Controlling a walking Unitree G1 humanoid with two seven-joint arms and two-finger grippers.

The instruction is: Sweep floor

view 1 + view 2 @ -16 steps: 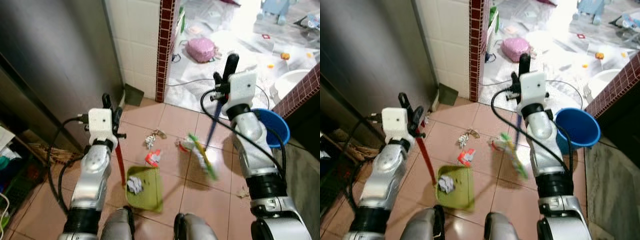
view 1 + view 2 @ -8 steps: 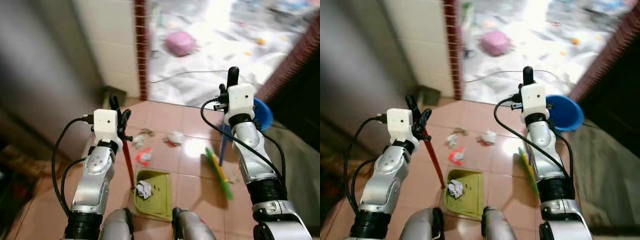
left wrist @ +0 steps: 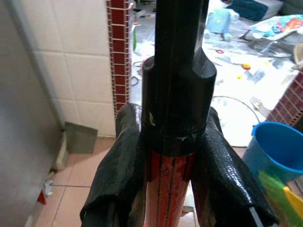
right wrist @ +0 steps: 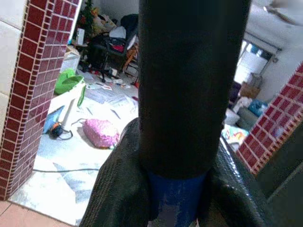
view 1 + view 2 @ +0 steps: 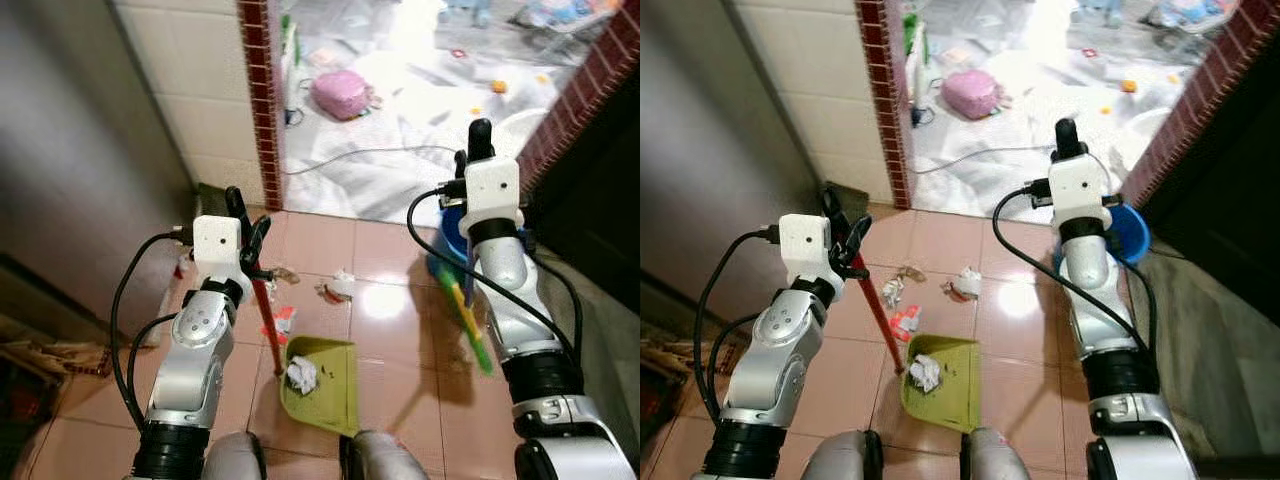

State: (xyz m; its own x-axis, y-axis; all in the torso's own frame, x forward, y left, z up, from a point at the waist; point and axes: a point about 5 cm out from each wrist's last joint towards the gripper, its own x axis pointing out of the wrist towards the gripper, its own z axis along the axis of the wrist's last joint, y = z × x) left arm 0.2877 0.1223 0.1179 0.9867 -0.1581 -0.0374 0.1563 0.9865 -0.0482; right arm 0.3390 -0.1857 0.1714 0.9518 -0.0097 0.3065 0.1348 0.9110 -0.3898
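**Broom drawn back to the right, litter still short of the dustpan**

The left gripper (image 5: 247,212) had its fingers (image 3: 124,156) clamped on the red handle (image 5: 268,325) of the green dustpan (image 5: 325,382), which sat on the tiled floor (image 5: 395,330) at lower centre of the frame with one crumpled paper ball (image 5: 301,373) inside. The right gripper (image 5: 480,150) held the blue broom handle (image 4: 177,201), fingers closed around it just below the black grip.

A second earlier the broom's green-and-yellow head (image 5: 466,318) lay near the middle of the tiles, close to the scraps; it had since swung out to the right of the frame, beside the blue bucket (image 5: 447,240). The whole scene had also shifted, so the head camera had moved too. A white wad (image 5: 341,285), a red-and-white wrapper (image 5: 284,321) and smaller bits (image 5: 285,273) lay just above the pan's mouth, not yet collected. That suggested the broom was being reset for another stroke toward the pan, with the sweeping only partly done.
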